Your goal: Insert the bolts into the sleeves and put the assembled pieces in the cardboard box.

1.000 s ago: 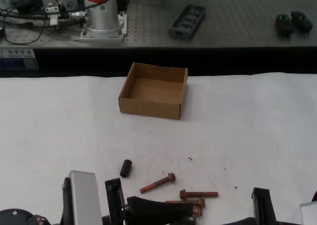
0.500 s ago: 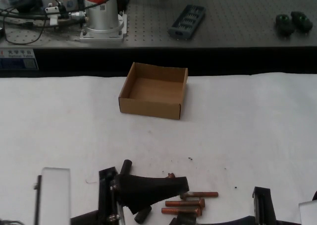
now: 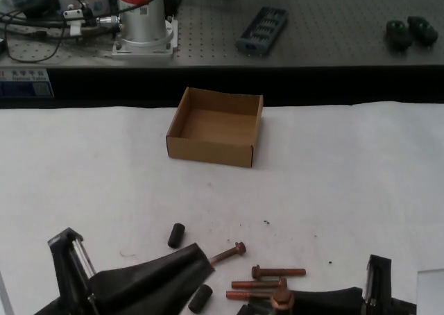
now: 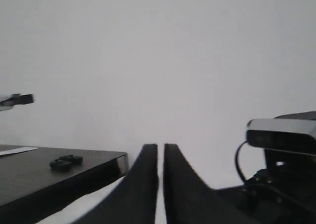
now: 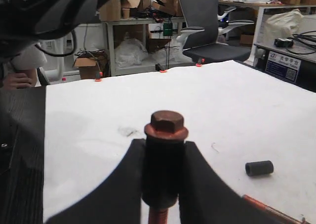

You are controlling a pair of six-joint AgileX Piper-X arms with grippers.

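- While the right gripper (image 5: 164, 152) was clamped on a black sleeve (image 5: 163, 172) with a copper bolt (image 5: 166, 123) already through it, the coming move looked like a carry to the cardboard box (image 3: 215, 129).
- In the high view the box sat at about 11 o'clock from that gripper, well apart from it across the white cloth (image 3: 347, 176), with its open side up.
- The held piece's long axis ran upright, across the fingers, with the head up above them and the shank showing below the sleeve. It would probably need tipping, or a plain drop, once over the rim.
- The left gripper (image 4: 160, 152) had its fingers drawn almost together, with a thin slit between them and nothing held. It lay at about 9 o'clock of the right one.
- The loose bolts (image 3: 279, 271) lay just beside the right gripper at 11 to 12 o'clock. A loose sleeve (image 3: 176, 234) lay farther off at 10 o'clock.
- Only the right arm carried an assembled piece, so the carry looked to be its job.
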